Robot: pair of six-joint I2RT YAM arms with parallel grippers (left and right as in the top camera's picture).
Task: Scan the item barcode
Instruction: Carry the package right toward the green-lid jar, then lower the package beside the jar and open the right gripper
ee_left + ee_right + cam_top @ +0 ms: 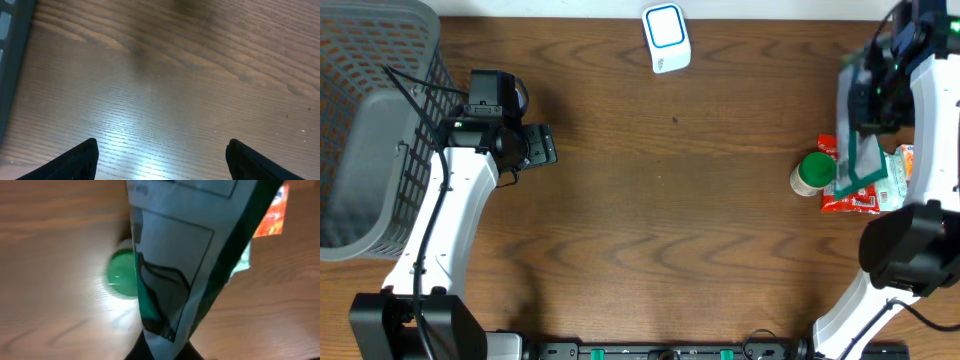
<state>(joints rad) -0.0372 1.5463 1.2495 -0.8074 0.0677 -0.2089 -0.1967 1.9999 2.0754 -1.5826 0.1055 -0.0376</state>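
The item, a green-and-white pouch point(861, 155), hangs above the table's right side, pinched at its edge by my shut right gripper point(869, 120). In the right wrist view the pouch point(185, 255) fills the middle and runs down into the gripper point(167, 349). No barcode shows on it. A white scanner with a blue-ringed window point(666, 38) lies at the table's far edge, well left of the pouch. My left gripper point(544, 146) hovers open beside the basket, its fingers point(75, 162) wide apart over bare wood with nothing between them.
A green-lidded round tub point(812, 173) and a red packet point(855, 200) lie under and beside the held pouch; both appear in the right wrist view, the lid point(122, 274) and the packet point(272, 215). A grey mesh basket point(365, 130) occupies the left side.
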